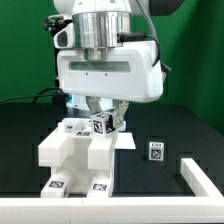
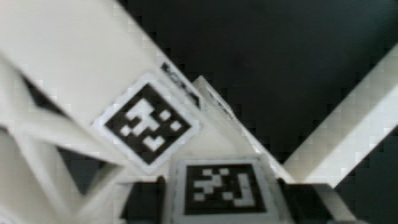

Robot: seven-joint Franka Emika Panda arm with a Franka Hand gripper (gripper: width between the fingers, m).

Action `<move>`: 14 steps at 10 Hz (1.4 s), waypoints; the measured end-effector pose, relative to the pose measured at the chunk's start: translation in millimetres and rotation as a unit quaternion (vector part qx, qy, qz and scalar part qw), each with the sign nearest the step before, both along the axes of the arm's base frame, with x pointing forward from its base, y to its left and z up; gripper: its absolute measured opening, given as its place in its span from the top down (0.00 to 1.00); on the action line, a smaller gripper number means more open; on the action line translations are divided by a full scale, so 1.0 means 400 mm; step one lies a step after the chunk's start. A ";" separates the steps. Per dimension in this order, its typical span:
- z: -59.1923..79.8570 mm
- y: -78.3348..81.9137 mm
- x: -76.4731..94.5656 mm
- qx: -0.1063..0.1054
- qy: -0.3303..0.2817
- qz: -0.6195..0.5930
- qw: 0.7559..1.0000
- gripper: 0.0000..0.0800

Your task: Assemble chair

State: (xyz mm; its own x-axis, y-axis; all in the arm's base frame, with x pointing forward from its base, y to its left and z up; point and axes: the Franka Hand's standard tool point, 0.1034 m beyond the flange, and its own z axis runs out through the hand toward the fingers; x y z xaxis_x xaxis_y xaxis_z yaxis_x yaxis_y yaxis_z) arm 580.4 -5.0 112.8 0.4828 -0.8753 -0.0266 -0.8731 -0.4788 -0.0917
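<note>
The black worktop (image 1: 185, 130) carries the partly built white chair (image 1: 72, 152). To the exterior view's right of the chair lie a small tagged block (image 1: 155, 150) and, nearer the camera, the white border rail (image 1: 200, 180).

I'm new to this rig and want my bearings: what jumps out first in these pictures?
The big white arm fills the middle of the exterior view, its hand down on the chunky white chair and apparently closed on a tagged piece at its top. In the wrist view, bold black-and-white tags on white bars dominate.
</note>
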 end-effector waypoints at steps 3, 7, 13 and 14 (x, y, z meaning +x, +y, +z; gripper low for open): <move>0.000 0.006 0.001 0.004 0.001 -0.034 0.999 0.64; 0.002 -0.007 0.002 -0.010 -0.010 0.156 0.988 0.22; -0.001 -0.007 -0.002 -0.027 -0.025 0.445 0.895 0.19; -0.006 -0.002 -0.004 -0.035 -0.029 0.450 0.892 0.19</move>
State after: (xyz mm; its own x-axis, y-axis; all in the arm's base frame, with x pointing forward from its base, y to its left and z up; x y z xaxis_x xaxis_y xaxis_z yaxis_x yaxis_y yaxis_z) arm 578.9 -5.6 110.3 0.9894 -0.1317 0.0606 -0.1277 -0.9896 -0.0665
